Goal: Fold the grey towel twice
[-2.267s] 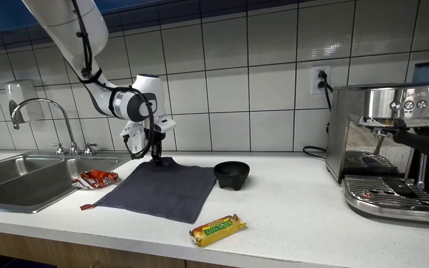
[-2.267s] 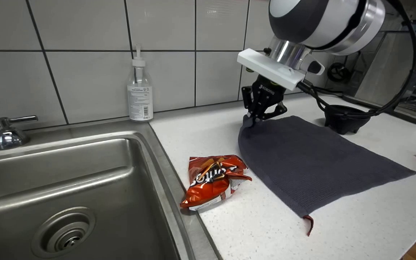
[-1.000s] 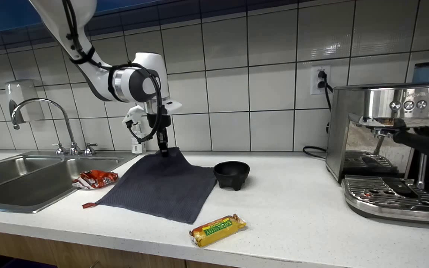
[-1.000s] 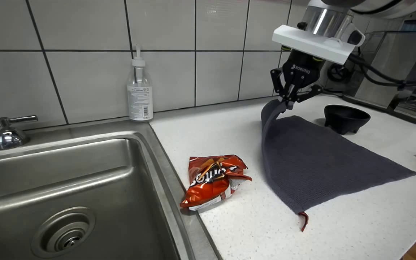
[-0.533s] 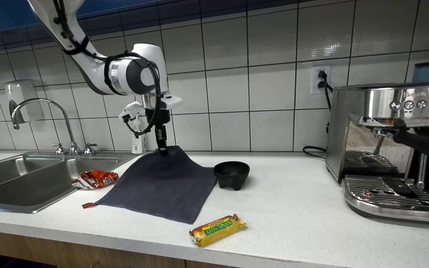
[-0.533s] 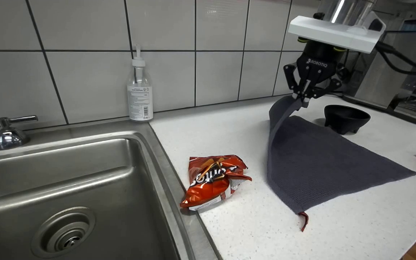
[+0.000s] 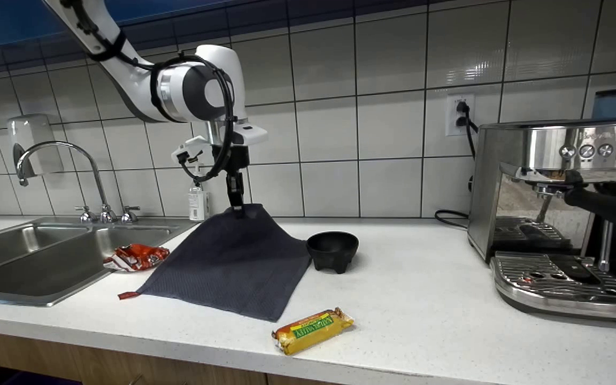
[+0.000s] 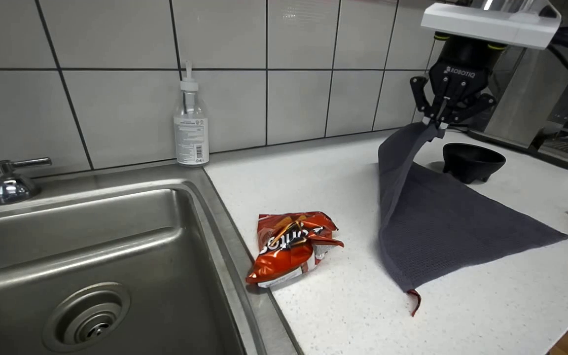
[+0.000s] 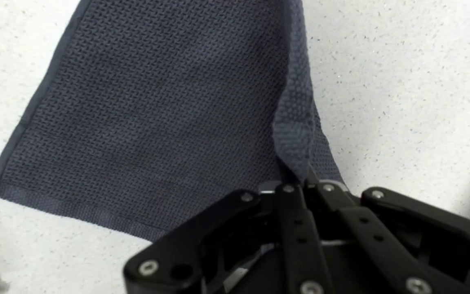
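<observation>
In an exterior view: sink (image 7: 62,270) at left of frame, faucet (image 7: 107,215) on its back rim. Soap bottle (image 7: 197,204) at sink's back right corner, before wall (image 7: 324,187). Chip bag (image 7: 137,257) at sink's right edge. Centre-left, towel (image 7: 238,272) on counter (image 7: 420,299), far end up between tips of gripper (image 8: 435,123). Bowl (image 7: 332,259) just right of towel. Snack bar (image 7: 313,330) just before towel, bottom centre. Coffee machine (image 7: 538,219) at far right, well apart from bowl. In wrist view, towel left to centre, gripper lower right.

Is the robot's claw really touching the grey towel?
Touching. In an exterior view, the gripper is closed on the edge of the grey towel, holding that part up off the counter. The wrist view shows the pinch too.
</observation>
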Controlling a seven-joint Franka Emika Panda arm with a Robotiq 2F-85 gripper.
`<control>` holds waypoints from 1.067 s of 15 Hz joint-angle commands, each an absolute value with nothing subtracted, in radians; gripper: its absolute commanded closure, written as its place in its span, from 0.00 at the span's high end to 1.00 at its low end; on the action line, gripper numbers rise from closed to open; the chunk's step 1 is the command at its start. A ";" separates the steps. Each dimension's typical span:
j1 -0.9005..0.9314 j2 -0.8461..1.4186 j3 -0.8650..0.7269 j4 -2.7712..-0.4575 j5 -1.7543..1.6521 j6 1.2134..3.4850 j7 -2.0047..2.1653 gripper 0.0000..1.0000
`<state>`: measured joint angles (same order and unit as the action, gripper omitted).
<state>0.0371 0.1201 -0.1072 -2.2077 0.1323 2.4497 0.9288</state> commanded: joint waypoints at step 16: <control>-0.027 0.018 -0.115 -2.318 -0.047 2.372 0.960 0.01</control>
<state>-0.0077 0.0623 -0.1174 -2.2902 -0.0066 2.4060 0.9332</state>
